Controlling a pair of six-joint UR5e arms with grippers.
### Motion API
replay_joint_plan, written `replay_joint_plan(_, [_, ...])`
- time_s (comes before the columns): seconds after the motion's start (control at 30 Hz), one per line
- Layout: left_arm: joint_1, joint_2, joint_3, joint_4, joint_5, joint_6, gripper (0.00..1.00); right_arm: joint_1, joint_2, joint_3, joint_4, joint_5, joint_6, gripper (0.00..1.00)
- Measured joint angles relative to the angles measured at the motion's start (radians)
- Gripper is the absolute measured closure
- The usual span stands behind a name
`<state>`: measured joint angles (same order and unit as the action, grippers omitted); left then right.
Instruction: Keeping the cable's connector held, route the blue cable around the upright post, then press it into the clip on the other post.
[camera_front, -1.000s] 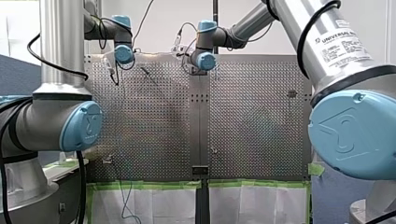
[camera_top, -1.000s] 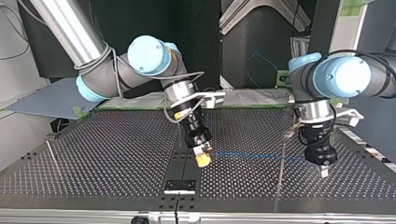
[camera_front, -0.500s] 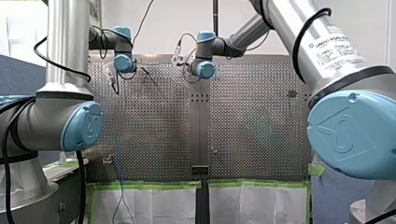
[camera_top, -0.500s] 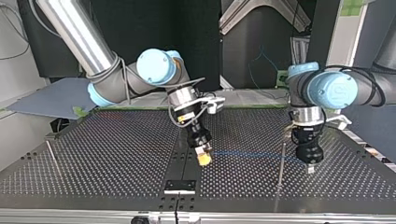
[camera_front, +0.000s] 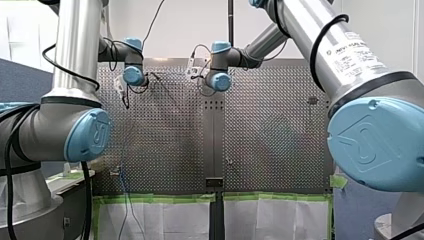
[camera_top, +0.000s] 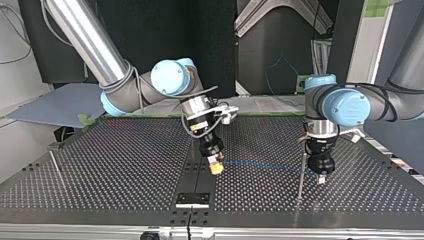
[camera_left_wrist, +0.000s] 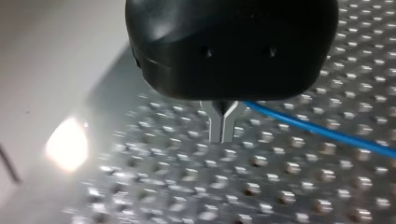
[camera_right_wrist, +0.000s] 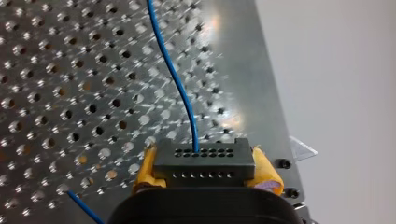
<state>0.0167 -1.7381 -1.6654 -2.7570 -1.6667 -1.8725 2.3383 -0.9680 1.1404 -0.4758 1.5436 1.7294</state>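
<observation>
Left jaws, together (cable vanishes behind them), neared post; right jaws clamp connector.

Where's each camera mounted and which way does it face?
Front: behind the shoulders, facing over the table; my left arm, my right arm flank it.
Top: across the table, facing the arms; my left end effector, my right end effector.
Left wrist: looks along its metal fingers at the table.
Right wrist: looks along its pads at the connector.
Shared: top and wrists show the blue cable.
</observation>
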Motion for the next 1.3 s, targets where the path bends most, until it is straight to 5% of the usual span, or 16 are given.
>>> replay_joint_plan(0.47, [-0.017, -0.079, 0.003, -0.018, -0.008, 0.003, 1.00, 0.007, 0.052, 0.013, 0.041, 0.028, -0.054, 1.00])
replay_joint_plan(0.53, [-0.019, -0.082, 0.003, -0.020, -0.014, 0.002, 0.93, 0.008, 0.056, 0.019, 0.042, 0.029, -0.056, 1.00])
replay_joint_plan(0.6, [-0.020, -0.083, 0.003, -0.025, -0.022, 0.000, 0.72, 0.008, 0.061, 0.029, 0.043, 0.029, -0.059, 1.00])
replay_joint_plan(0.73, [-0.021, -0.084, 0.003, -0.033, -0.036, -0.015, 0.58, 0.008, 0.071, 0.054, 0.041, 0.032, -0.065, 1.00])
replay_joint_plan(0.8, [-0.022, -0.084, 0.003, -0.040, -0.043, -0.023, 0.38, 0.008, 0.080, 0.064, 0.042, 0.033, -0.066, 1.00])
replay_joint_plan(0.83, [-0.022, -0.084, 0.003, -0.044, -0.047, -0.025, 0.38, 0.009, 0.085, 0.067, 0.043, 0.033, -0.066, 1.00])
replay_joint_plan(0.9, [-0.024, -0.084, 0.003, -0.050, -0.056, -0.028, 0.21, 0.009, 0.097, 0.074, 0.045, 0.035, -0.066, 1.00])
replay_joint_plan(1.1, [-0.032, -0.085, 0.003, -0.061, -0.060, -0.030, 0.03, 0.011, 0.126, 0.099, 0.044, 0.051, -0.066, 1.00])
replay_joint_plan(1.3, [-0.034, -0.098, 0.003, -0.065, -0.039, -0.032, 0.01, 0.012, 0.154, 0.117, 0.044, 0.070, -0.067, 1.00])
